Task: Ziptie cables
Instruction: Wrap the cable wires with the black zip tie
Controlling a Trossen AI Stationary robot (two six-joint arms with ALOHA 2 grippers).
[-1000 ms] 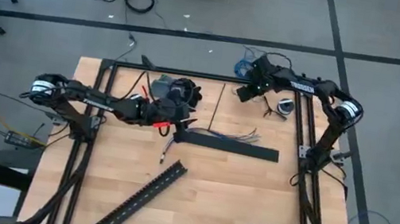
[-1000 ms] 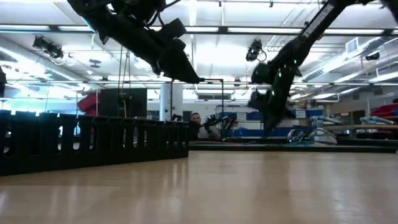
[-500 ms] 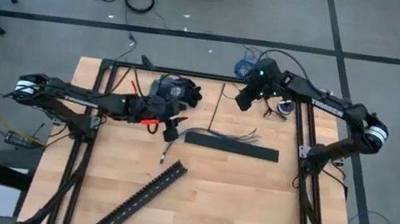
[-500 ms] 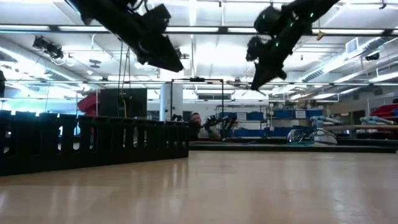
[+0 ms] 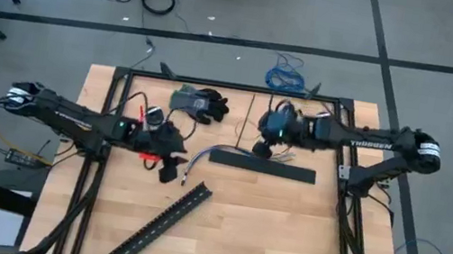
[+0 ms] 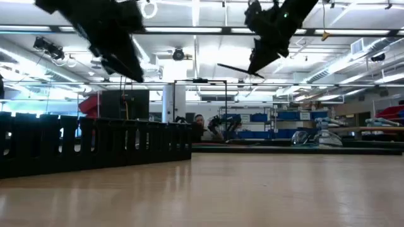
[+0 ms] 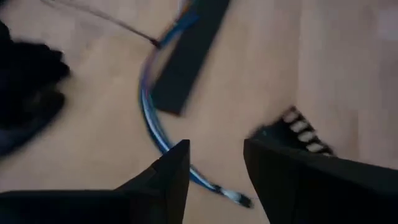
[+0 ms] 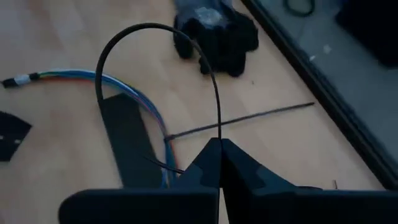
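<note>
The cables (image 5: 202,153), a thin bundle of blue, green and purple wires, run along the flat black strip (image 5: 275,168) and curve off its left end onto the wood. My right gripper (image 5: 262,148) hovers over the middle of the strip, shut on a thin black zip tie (image 8: 124,37) bent into a loop. My left gripper (image 5: 167,172) hangs open above the cables' free end (image 7: 148,112), its fingers (image 7: 174,168) touching nothing. A second zip tie (image 8: 249,119) lies straight on the table. My right gripper pinches the zip tie at one end (image 8: 217,134) between its two shut fingertips. The tie rises from the tips and arcs round in a loop above the cables (image 8: 124,81) and the strip (image 8: 127,143). Whether its other end touches anything cannot be told.
A toothed black cable track (image 5: 158,224) lies slantwise near the front edge. A pair of black gloves (image 5: 201,103) sits at the far edge, by the black frame rail (image 5: 233,87). A blue coiled cable (image 5: 287,73) lies on the floor beyond.
My right gripper has swung from beyond the strip toward the near edge and slightly to the left, ending over the strip's middle with the zip tie. My left gripper has drawn back toward the near-left, away from the strip, leaving the cables' curve uncovered.
</note>
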